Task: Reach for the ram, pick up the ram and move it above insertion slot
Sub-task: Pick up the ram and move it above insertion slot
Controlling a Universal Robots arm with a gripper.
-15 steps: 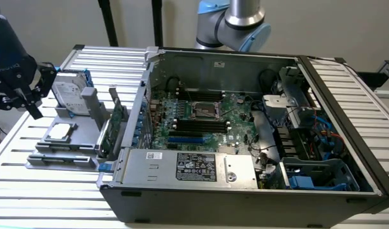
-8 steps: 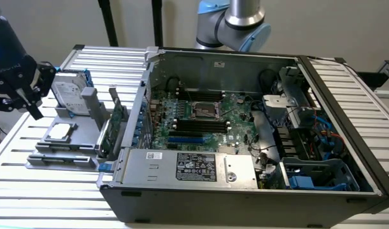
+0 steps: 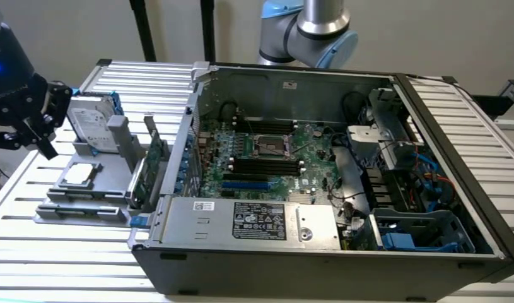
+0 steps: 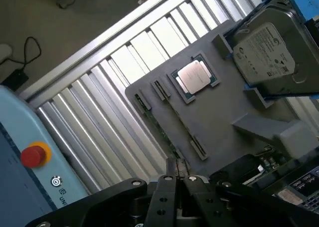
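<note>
The ram (image 4: 167,134) shows as a thin green edge standing in a slot of the grey holder tray (image 4: 219,112), between small clips. My gripper (image 4: 178,162) hovers above that end of the tray, high over the ram, its fingers a narrow gap apart with nothing between them. In the exterior view the black gripper (image 3: 38,142) hangs at the far left, above and beside the tray (image 3: 105,183). The motherboard's black ram slots (image 3: 261,165) lie inside the open computer case (image 3: 324,249), well to the exterior view's right of the gripper.
On the tray stand a hard drive (image 3: 93,126), a CPU (image 3: 80,173) and a taller green expansion card (image 3: 151,167). Everything rests on a slatted aluminium table (image 3: 63,252). A light-blue pendant with a red button (image 4: 34,154) sits near the table's edge.
</note>
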